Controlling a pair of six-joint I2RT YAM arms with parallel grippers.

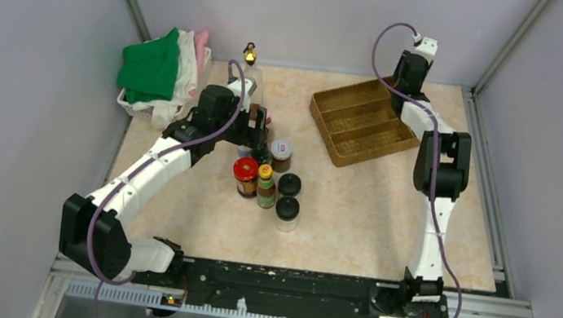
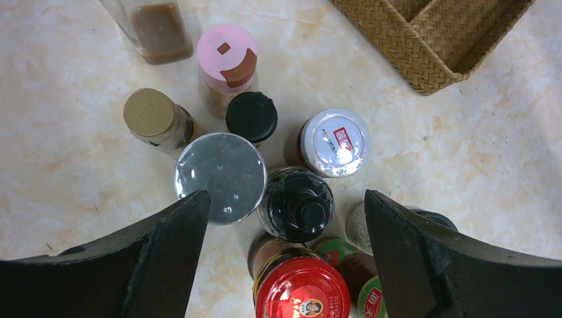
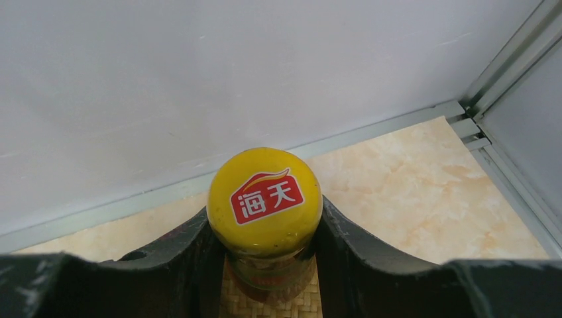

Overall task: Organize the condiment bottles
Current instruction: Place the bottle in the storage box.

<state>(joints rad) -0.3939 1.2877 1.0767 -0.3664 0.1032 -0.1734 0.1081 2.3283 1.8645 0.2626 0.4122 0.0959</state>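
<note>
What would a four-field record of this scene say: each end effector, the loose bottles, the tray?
left end effector: open, above the bottle cluster, holding nothing
right end effector: shut on yellow-capped bottle, over the tray
bottle cluster: mid-table, includes silver-lidded jar, red-capped jar
tray: brown, woven, compartmented, back right

Peachy marbled tabletop (image 2: pixel 66 165), tan woven tray (image 2: pixel 431 40). Around the black cap (image 2: pixel 252 116): pink cap (image 2: pixel 227 56) at 11 o'clock, gold cap (image 2: pixel 148 112) at 9, shiny silver lid (image 2: pixel 220 175) at 7. The yellow-capped bottle (image 3: pixel 265 199) has a red logo with white lettering.
</note>
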